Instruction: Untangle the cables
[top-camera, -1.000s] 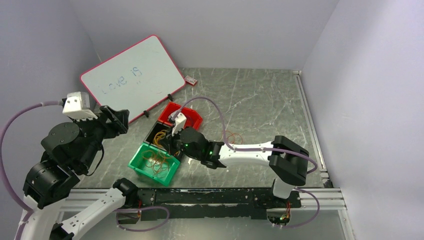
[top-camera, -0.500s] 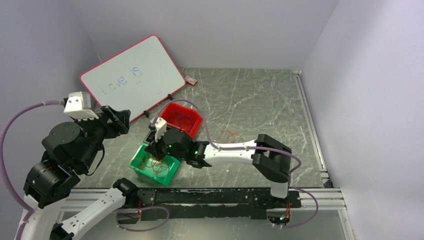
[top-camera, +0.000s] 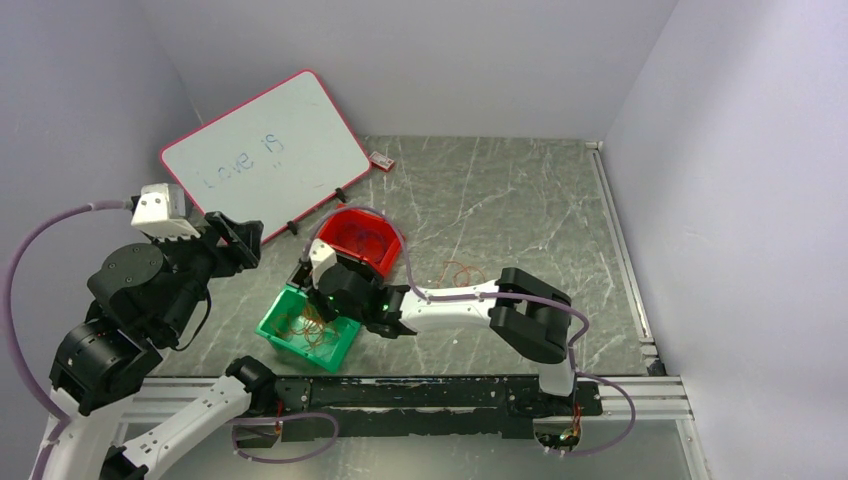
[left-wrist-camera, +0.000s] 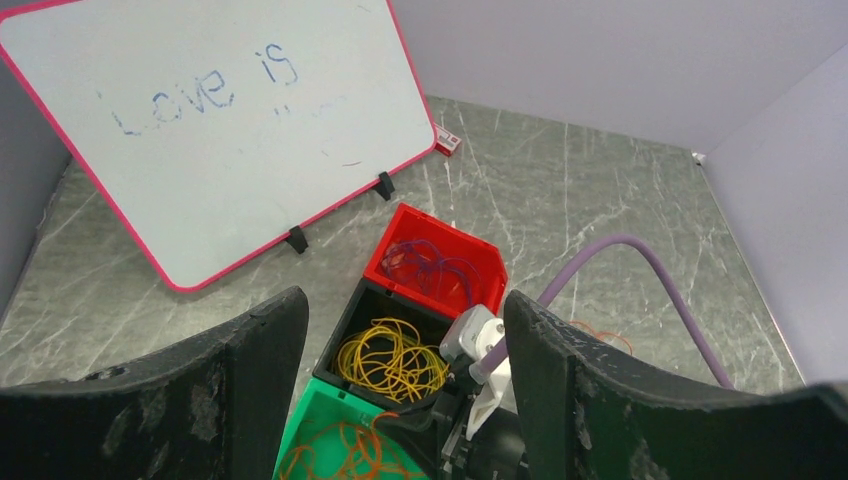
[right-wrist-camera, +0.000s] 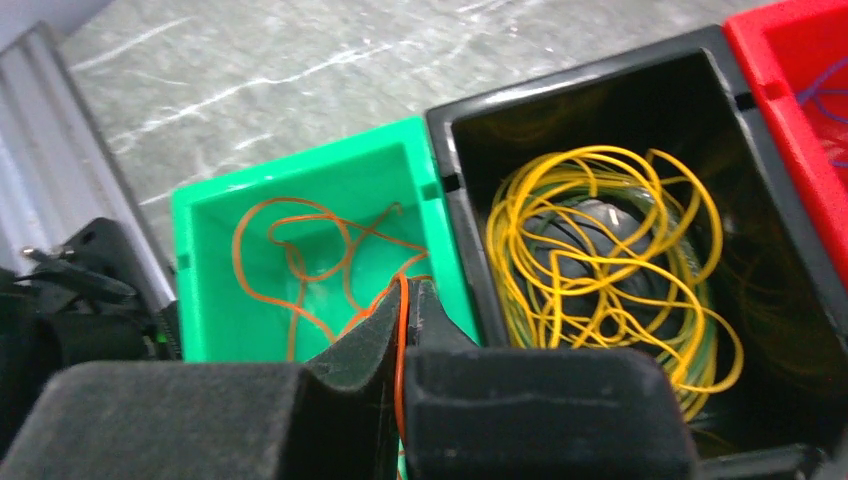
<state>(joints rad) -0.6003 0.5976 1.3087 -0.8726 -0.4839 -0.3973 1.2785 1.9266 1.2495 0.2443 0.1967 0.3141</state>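
green bin (right-wrist-camera: 310, 165) glossy plastic; black bin (right-wrist-camera: 585, 85) smooth plastic; table (right-wrist-camera: 250, 60) polished, marbled; cables (right-wrist-camera: 610, 265) wiry

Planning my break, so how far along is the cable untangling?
Done: yellow cables sit in the black bin, orange cables lie in the green bin. In hand: the right gripper pinches one orange strand over the green bin. Left: a small orange tangle on the table.

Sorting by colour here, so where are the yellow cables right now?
In the right wrist view, the yellow cables lie in the black bin, between the green bin and the red bin.
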